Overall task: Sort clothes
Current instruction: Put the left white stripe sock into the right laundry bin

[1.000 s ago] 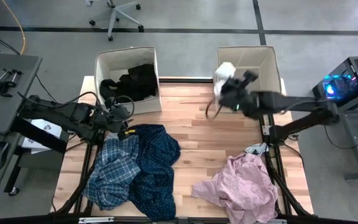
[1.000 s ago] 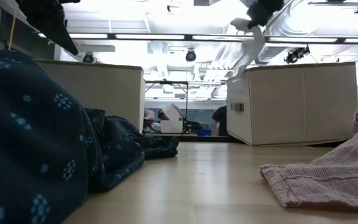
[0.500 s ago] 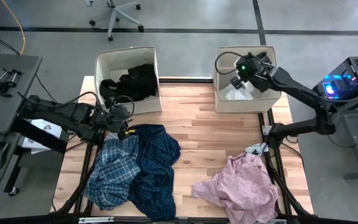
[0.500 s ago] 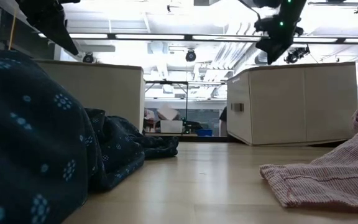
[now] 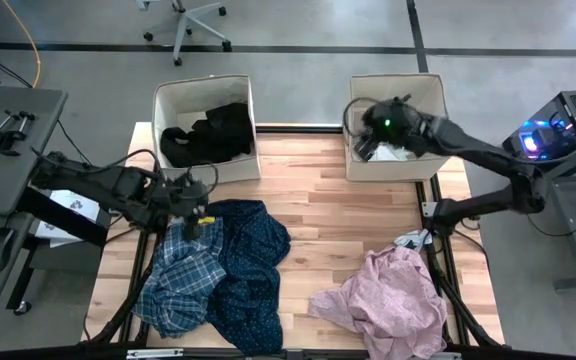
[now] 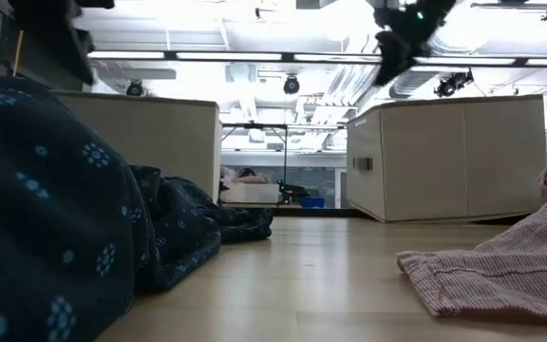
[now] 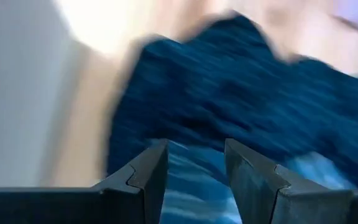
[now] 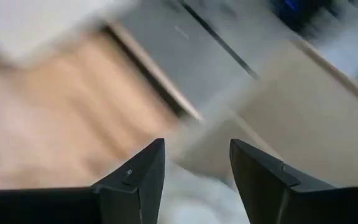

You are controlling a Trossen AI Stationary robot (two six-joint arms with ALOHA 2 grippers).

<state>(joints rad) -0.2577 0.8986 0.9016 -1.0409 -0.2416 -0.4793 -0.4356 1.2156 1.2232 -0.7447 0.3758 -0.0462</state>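
Now the right gripper hangs over the near rim of the right beige box, fingers parted and empty, a white garment lying inside. Over on the other side, the left gripper hovers at the plaid shirt, fingers apart, nothing gripped. Navy patterned shirt alongside, pink garment near the front right, black garment in the left box.
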